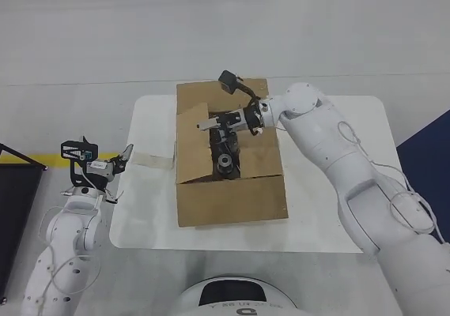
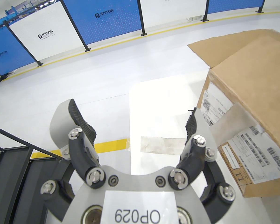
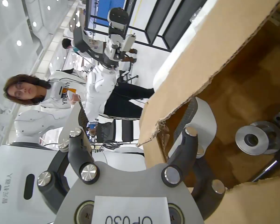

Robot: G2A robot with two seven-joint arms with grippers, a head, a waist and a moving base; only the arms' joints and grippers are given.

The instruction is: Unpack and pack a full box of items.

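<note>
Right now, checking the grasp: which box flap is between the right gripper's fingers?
The left flap: its torn edge passes between the right gripper's fingers, one inside the box. Far flap and near flap are untouched.

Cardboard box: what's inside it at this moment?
Inside the cardboard box lie dark metal parts, one a flanged silver cylinder. The right tool, open, straddles a raised flap. The flaps and arm cover the rest of the interior.

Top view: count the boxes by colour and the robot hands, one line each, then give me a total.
Brown cardboard box: 1
Small white box: 0
Hands: 2 (left hand, right hand)
Total: 3
</note>
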